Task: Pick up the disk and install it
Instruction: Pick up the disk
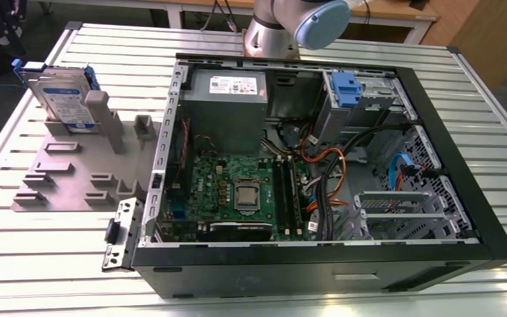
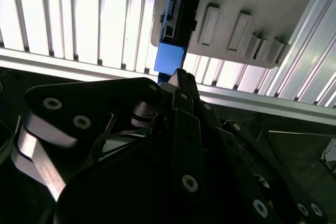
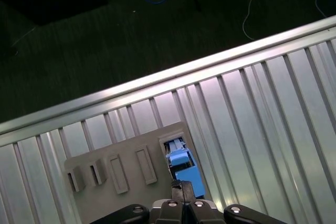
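In the exterior view, the disk (image 1: pixel 60 99) is standing on edge in a grey holder (image 1: pixel 60 181) on the slatted table (image 1: pixel 51 264). It is at the exterior view's left, and its labelled face is turning toward the camera. The holder is lying just beside the open case (image 1: pixel 324 261), which is taking up the middle of the table. A blue bracket (image 1: pixel 346 89) is sitting in the bay at the case's far corner. The arm (image 1: pixel 280 30) is rising behind the case.

In the second wrist view, the gripper (image 2: pixel 181 75) is hanging over the table (image 2: pixel 79 19) with its fingers pressed together and gripping nothing. The disk (image 2: pixel 169 59) is showing edge-on, with the blue end of its frame pointing toward the fingertips. It is staying apart from them and sitting in its slot at the holder's (image 2: pixel 252 3) edge.

In the first wrist view, the gripper (image 3: pixel 181 187) is again showing its fingers lying flat against each other, with nothing between them. The disk (image 3: pixel 184 166) is standing in the holder (image 3: pixel 126 156) just beyond the tips. The table (image 3: pixel 262 129) is stretching out around them, and a dark floor (image 3: pixel 105 35) is lying past its rim.
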Tool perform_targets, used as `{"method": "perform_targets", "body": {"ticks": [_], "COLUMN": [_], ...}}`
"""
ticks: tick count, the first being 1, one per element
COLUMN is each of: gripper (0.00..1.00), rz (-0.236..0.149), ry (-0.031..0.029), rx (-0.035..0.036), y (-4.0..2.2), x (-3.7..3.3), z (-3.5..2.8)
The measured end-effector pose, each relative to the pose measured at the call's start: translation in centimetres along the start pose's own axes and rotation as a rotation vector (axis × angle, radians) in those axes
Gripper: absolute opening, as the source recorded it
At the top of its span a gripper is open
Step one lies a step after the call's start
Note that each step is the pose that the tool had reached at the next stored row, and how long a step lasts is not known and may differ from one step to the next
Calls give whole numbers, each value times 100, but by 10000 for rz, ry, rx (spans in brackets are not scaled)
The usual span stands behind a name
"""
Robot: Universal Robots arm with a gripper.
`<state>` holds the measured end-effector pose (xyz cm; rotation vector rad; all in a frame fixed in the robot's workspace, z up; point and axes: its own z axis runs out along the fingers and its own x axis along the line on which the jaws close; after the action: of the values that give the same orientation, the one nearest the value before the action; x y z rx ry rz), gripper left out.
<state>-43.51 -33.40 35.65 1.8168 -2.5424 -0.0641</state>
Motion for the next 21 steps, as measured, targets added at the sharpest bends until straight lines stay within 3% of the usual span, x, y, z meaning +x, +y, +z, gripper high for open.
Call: {"method": "perform_targets", "body": {"ticks": [8, 21], "gripper": [11, 11], "rz": [-246, -295], "ry": [11, 13], "rx": [-3, -4], "y": [0, 0], "x": [0, 0], "z": [0, 3]}}
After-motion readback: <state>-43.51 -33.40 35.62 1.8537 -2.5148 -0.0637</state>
